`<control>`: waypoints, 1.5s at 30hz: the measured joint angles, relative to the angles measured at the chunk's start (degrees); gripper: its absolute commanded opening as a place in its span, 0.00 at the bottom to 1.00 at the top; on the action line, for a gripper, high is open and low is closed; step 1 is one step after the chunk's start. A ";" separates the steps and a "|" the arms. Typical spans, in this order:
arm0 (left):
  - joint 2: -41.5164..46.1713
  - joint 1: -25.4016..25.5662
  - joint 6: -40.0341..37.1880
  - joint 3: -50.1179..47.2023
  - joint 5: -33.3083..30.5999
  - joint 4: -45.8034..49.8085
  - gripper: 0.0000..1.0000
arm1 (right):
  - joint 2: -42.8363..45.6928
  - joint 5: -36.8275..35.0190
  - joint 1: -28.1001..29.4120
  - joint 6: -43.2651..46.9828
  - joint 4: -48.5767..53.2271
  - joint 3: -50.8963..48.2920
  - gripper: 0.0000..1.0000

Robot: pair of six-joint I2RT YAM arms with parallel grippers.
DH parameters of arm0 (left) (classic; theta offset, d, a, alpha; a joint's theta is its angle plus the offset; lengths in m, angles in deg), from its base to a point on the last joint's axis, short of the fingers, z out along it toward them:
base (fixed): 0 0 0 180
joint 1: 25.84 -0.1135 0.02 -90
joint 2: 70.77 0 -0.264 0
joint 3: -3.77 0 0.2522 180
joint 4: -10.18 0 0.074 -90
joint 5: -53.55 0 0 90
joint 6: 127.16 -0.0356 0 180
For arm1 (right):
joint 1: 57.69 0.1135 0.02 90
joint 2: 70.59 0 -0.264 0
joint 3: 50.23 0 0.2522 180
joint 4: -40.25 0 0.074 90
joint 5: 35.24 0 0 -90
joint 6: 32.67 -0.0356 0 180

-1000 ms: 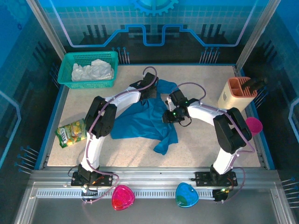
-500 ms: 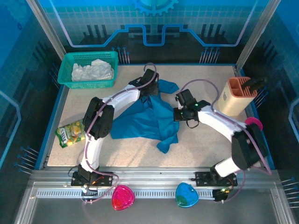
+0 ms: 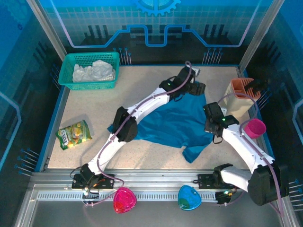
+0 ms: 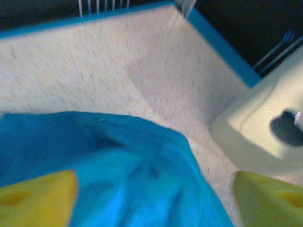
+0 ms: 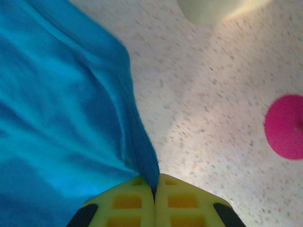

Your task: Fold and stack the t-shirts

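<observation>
The teal-blue short-sleeved cloth t-shirt (image 3: 175,123) lies rumpled in the middle of the speckled tabletop (image 3: 142,156), not yet flat, with one corner trailing toward the near edge. I read this as the spreading step, before any fold is made.

My right gripper (image 5: 155,187) is clamped together on the shirt's right-hand edge; its wrist view shows the hem pinched between the yellow pads. My left gripper (image 4: 151,203) stands with its fingers wide apart over the shirt's far edge, holding nothing, cloth bunched below it.

Just beyond that edge stands the cream holder with an orange top (image 3: 239,94), and a pink plastic cup (image 3: 255,127) sits near my right arm. The white crumpled t-shirt (image 3: 94,71) waits in the green mesh basket (image 3: 90,86) at the far left corner, well apart.

Next, I judge, the left gripper needs to come down and pinch the shirt's left end, so both can draw the cloth taut and lay it flat, keeping clear of the holder.
</observation>
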 measured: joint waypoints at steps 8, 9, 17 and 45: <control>3.37 0.02 -2.64 -13.49 -3.61 -0.66 0.99 | -0.79 1.29 -5.11 -0.33 -0.81 -0.72 0.00; 5.66 -0.11 -3.30 -16.52 -5.03 -0.39 0.99 | -1.22 1.64 -5.49 -0.31 -1.05 -0.74 0.00; 30.62 -2.32 -1.97 -34.69 -15.37 5.09 0.99 | -2.38 5.68 -6.21 1.90 -2.47 -0.72 0.65; 68.91 -38.82 37.31 -105.13 2.19 5.64 0.37 | -27.17 26.91 20.76 13.66 -4.85 27.63 0.35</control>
